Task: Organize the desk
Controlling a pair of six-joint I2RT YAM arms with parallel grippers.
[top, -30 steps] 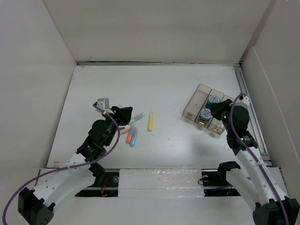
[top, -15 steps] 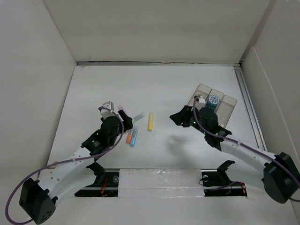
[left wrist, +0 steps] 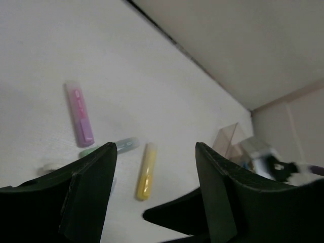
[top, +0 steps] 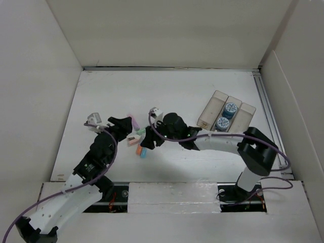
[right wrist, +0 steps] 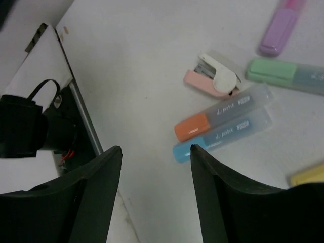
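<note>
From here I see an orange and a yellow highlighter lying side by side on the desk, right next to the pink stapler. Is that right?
Not quite: the one alongside the orange highlighter is a blue highlighter, not a yellow one. The right wrist view shows the pair side by side on the desk, right next to the pink stapler.

Highlighters (right wrist: 223, 110), stapler (right wrist: 215, 77) clustered at centre; open desk (top: 177, 91) toward back wall (top: 172, 35).

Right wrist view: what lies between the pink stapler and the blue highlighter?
In the right wrist view, the orange highlighter lies between the pink stapler and the blue highlighter, parallel to the blue one and close against it.
</note>
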